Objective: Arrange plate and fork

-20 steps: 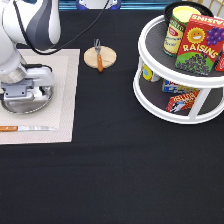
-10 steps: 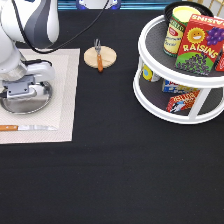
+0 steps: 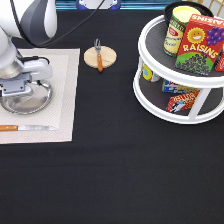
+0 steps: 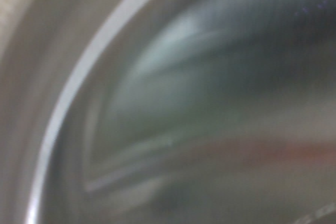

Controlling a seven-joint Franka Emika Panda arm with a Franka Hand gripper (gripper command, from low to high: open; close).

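Observation:
The shiny silver plate (image 3: 36, 103) lies on a beige placemat (image 3: 65, 85) at the exterior view's left. My open gripper (image 3: 20, 91) is rising just above the plate's rim nearest the exterior view's top, holding nothing. The wrist view is filled from very close by the plate's (image 4: 187, 100) shiny curved metal. The fork (image 3: 99, 56), with an orange-brown handle, rests across a small round wooden coaster (image 3: 108, 60) near the exterior view's top centre, well apart from the gripper.
A knife (image 3: 29, 128) with an orange handle lies on the placemat below the plate. A white two-tier turntable (image 3: 165, 114) holding cans and boxes stands at the exterior view's right. The table is covered in black cloth (image 3: 115, 170).

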